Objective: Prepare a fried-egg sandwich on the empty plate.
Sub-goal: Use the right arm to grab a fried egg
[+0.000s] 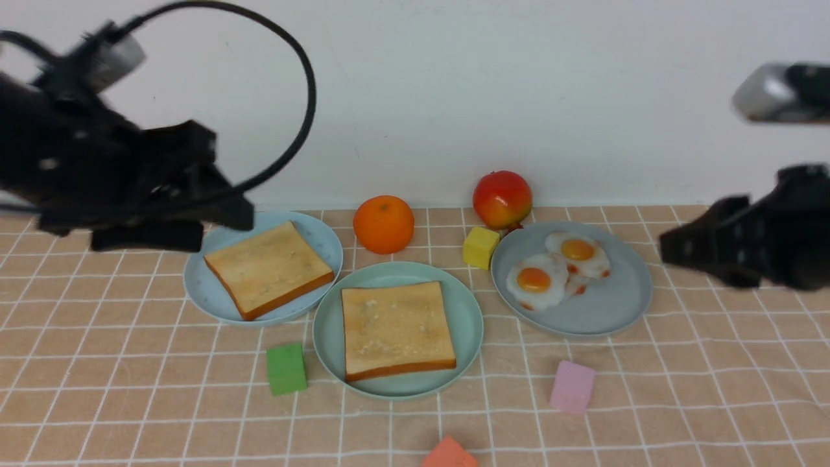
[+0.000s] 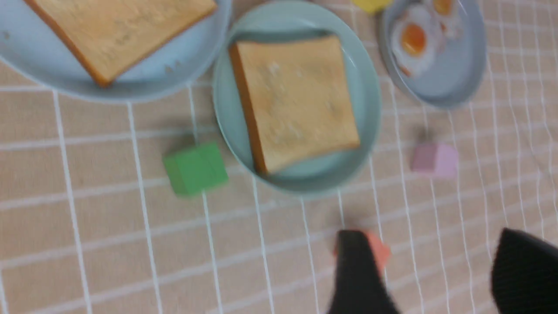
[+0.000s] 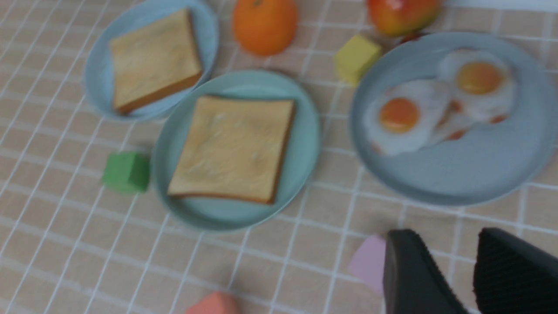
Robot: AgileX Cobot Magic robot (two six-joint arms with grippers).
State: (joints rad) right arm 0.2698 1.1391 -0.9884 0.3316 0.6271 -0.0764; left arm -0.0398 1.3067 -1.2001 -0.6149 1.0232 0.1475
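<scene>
The mint-green plate sits at the table's centre with one toast slice lying flat on it and nothing on top. A second toast slice lies on the sky-blue plate to its left. Two joined fried eggs lie on the grey-blue plate at the right. My left gripper hovers open and empty above the sky-blue plate's left side; its fingers are wide apart. My right gripper hovers open and empty to the right of the egg plate, with a narrower gap.
An orange, a red apple and a yellow block stand behind the plates. A green block, a pink block and an orange-red block lie in front. A white wall closes the back.
</scene>
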